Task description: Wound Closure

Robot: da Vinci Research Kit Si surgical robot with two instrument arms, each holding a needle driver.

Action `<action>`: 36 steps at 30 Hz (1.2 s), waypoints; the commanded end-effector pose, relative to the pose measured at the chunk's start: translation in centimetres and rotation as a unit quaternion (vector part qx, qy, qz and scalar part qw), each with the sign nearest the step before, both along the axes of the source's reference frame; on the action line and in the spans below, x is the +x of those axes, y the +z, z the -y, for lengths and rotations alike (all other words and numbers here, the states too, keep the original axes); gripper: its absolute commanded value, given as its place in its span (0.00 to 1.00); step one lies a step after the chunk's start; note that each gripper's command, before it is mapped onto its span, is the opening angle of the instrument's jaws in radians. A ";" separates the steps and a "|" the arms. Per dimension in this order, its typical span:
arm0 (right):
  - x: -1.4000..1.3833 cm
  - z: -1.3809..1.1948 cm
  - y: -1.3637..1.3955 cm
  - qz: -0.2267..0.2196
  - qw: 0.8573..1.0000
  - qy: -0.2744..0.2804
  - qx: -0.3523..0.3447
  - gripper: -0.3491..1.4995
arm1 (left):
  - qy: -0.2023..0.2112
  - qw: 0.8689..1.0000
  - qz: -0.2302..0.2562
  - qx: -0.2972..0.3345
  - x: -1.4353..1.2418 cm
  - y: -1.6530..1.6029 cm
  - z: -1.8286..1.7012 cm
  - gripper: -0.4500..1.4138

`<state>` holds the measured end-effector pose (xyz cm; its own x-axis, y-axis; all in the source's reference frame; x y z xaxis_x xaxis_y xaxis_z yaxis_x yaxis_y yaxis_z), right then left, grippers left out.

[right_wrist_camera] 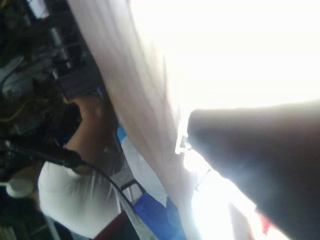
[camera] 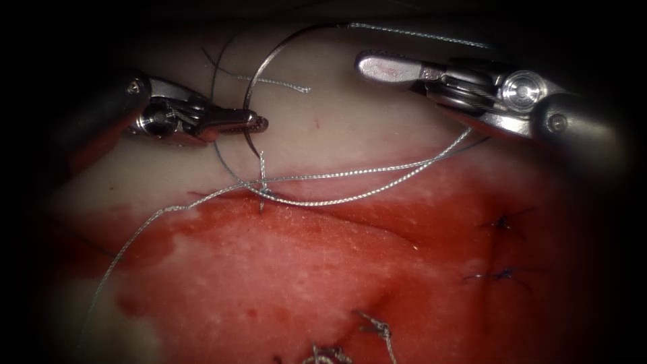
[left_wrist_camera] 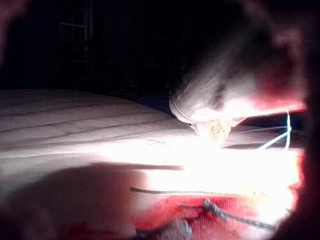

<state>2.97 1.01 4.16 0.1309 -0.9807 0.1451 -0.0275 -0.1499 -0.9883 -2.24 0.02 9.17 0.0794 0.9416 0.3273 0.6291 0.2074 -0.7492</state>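
My left tool (camera: 259,123) reaches in from the left, its jaws shut on the curved needle (camera: 249,91) low on its curve, toward the point. The needle arcs up over pale tissue (camera: 350,128), and its point end dips to the cut (camera: 222,195) at the stitch site (camera: 263,195). Whether the tip is in the tissue is unclear. Thread (camera: 350,174) leaves the needle's tail at the top, and strands run across the cut from lower left to under my right tool (camera: 367,65). That tool hovers at upper right, jaws together and nothing seen in them. A braided strand (left_wrist_camera: 235,217) lies on red tissue.
Red fluid (camera: 283,269) covers the lower tissue. Two dark finished stitches (camera: 502,222) (camera: 502,274) sit at the right. Knotted thread ends (camera: 377,330) lie near the bottom edge. A short loose thread (camera: 283,83) rests on pale tissue above my left tool.
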 end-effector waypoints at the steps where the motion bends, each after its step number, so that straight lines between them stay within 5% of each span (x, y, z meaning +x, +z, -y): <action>1: 0.08 -0.09 -0.02 -0.004 1.000 0.005 -0.005 0.82 | -0.003 1.000 -0.001 -0.003 -0.01 -0.09 -0.15 0.00; 2: 0.16 -0.03 0.16 -0.035 0.999 0.032 -0.022 0.79 | -0.048 0.999 -0.004 0.023 -0.07 0.00 -0.18 0.00; 6: 0.29 0.07 0.37 -0.075 0.993 0.085 -0.043 0.77 | -0.112 0.990 0.011 0.085 -0.05 0.00 -0.21 0.00; 7: 0.36 0.13 0.45 -0.087 0.989 0.113 -0.050 0.77 | -0.139 0.977 0.052 0.153 -0.03 0.01 -0.19 0.00; 9: 0.38 0.15 0.48 -0.092 0.987 0.123 -0.052 0.77 | -0.140 0.972 0.064 0.179 -0.02 0.01 -0.17 0.00; 10: 0.42 0.18 0.52 -0.095 0.984 0.140 -0.048 0.77 | -0.151 0.954 0.091 0.242 0.00 0.02 -0.10 0.00; 11: 0.44 0.19 0.53 -0.096 0.984 0.143 -0.040 0.77 | -0.158 0.951 0.095 0.249 -0.01 0.02 -0.07 0.00; 15: 0.46 0.20 0.53 -0.099 0.984 0.144 -0.020 0.76 | -0.139 0.927 0.150 0.314 -0.14 0.01 0.10 0.00; 17: 0.46 0.20 0.53 -0.100 0.984 0.144 -0.014 0.76 | -0.105 0.903 0.212 0.358 -0.22 0.00 0.16 0.00; 20: 0.45 0.19 0.53 -0.101 0.984 0.143 -0.011 0.75 | -0.052 0.886 0.270 0.372 -0.39 0.01 0.27 0.00; 30: 0.34 0.13 0.53 -0.082 0.977 0.192 0.037 0.75 | -0.012 0.887 0.283 0.364 -0.61 0.01 0.52 0.00; 36: 0.09 0.09 0.46 0.002 0.975 0.155 0.158 0.65 | -0.014 0.890 0.269 0.368 -0.58 0.01 0.55 0.00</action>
<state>2.98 0.78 4.70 0.4151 -0.8944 -0.1665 0.0016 0.1837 -0.9830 -2.79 -0.68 9.26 -0.2495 0.4467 0.8592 0.8658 0.5002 -0.0087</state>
